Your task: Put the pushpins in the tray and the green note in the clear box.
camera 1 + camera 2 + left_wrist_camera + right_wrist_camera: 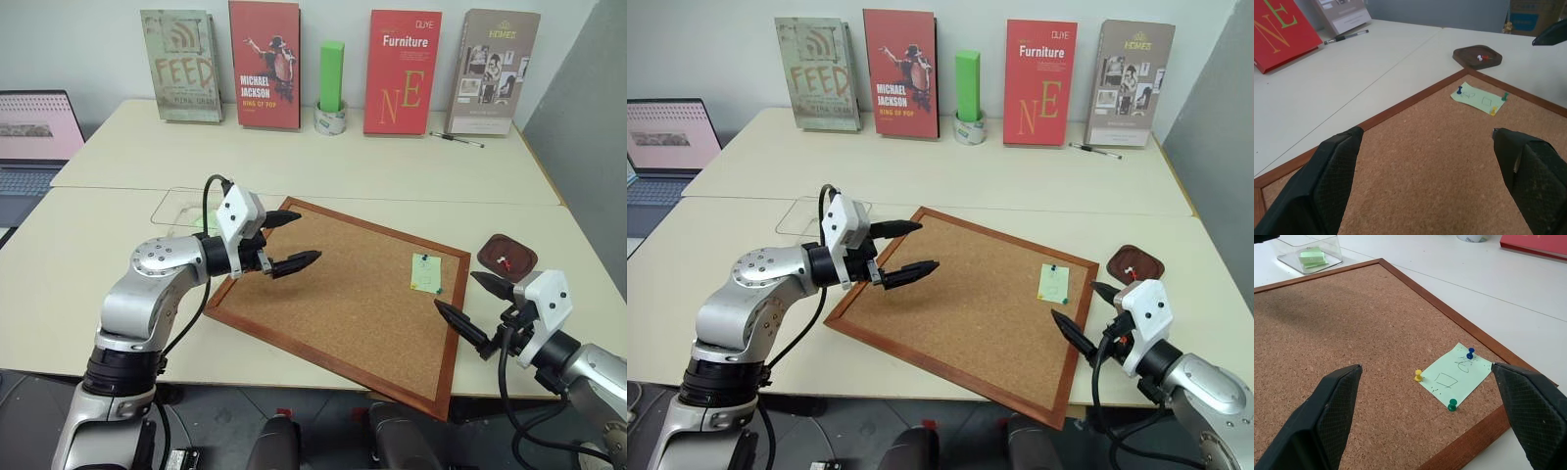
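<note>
The green note (1457, 377) lies on the cork board (343, 294) near its right edge, held by a blue pushpin (1470, 353), a yellow one (1419, 376) and a green one (1452, 406). Just right of the board sits the dark brown tray (485, 257) with a red pushpin (1485, 57) and a white one inside. The clear box (1332, 247), with bright green paper in it, stands off the board's left corner. My left gripper (309, 236) hovers open over the board's left part. My right gripper (455, 291) is open at the board's right front edge, close to the note.
Several books (264, 65) lean on the back wall, with a tall green block (331, 76) on a tape roll between them. A pen (457, 140) lies at the back right. A laptop (34, 137) stands at the far left.
</note>
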### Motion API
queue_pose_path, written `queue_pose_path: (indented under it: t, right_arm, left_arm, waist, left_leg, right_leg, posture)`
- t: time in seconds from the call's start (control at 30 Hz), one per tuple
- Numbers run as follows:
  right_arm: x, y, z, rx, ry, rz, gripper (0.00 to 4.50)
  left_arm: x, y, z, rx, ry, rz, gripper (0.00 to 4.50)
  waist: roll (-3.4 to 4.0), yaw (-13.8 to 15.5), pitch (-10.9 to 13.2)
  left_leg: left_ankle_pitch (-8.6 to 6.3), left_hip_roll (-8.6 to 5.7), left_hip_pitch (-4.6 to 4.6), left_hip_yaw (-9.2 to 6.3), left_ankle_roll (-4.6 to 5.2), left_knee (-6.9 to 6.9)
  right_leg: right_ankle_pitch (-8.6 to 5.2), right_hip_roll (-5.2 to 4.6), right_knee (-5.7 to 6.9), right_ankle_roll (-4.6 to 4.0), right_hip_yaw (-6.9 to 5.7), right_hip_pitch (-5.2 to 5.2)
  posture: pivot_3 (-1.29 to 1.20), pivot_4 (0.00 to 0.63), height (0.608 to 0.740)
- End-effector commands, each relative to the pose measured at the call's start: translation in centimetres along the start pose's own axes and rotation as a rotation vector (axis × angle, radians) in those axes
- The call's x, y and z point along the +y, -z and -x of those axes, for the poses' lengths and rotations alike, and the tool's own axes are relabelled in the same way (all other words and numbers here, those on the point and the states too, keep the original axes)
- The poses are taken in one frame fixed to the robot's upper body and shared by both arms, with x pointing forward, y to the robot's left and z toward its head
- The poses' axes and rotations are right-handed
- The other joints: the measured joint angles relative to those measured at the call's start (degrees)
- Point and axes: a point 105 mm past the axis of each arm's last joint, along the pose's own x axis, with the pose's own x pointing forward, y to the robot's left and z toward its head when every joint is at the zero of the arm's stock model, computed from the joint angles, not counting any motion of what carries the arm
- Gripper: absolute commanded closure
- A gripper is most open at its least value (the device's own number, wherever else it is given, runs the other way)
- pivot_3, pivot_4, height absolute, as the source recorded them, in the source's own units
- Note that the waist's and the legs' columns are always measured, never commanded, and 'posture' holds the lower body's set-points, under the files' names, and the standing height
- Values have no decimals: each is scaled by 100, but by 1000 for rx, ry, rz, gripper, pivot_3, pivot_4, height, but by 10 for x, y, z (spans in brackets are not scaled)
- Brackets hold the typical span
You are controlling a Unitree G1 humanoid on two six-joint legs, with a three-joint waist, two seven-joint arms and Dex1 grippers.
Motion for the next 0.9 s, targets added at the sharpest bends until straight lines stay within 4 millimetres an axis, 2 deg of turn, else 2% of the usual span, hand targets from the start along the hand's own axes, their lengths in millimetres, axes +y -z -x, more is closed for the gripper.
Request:
queue_pose_path:
  t: [0.03,0.3,0.43,0.9]
  right_arm:
    - [1,-10,1,-40,2,25,0]
    - [-2,-8,0,-30,2,24,0]
    - [0,-8,-2,-27,-15,19,0]
    - [3,-11,0,-31,-21,25,0]
  left_arm:
    - [-2,-24,-3,-55,-9,-40,8]
    - [1,-16,-1,18,-16,-16,8]
    - [4,-18,0,0,-11,28,8]
    - [-4,-10,-3,-7,98,62,8]
  waist:
    - [0,-2,0]
    - [0,-5,0]
    - [0,-4,0]
    - [0,-4,0]
  left_leg:
    - [0,0,0,0,0,0]
    - [0,0,2,0,0,-1]
    - [0,-1,1,0,0,-1]
    - [0,-1,2,0,0,-1]
  right_leg:
    - [0,0,0,0,0,0]
    - [0,1,3,0,-1,0]
    - [1,0,2,2,0,0]
    - [1,1,3,2,0,0]
  posture:
    - [0,150,740]
    - [0,150,740]
    - [0,150,740]
    - [0,150,740]
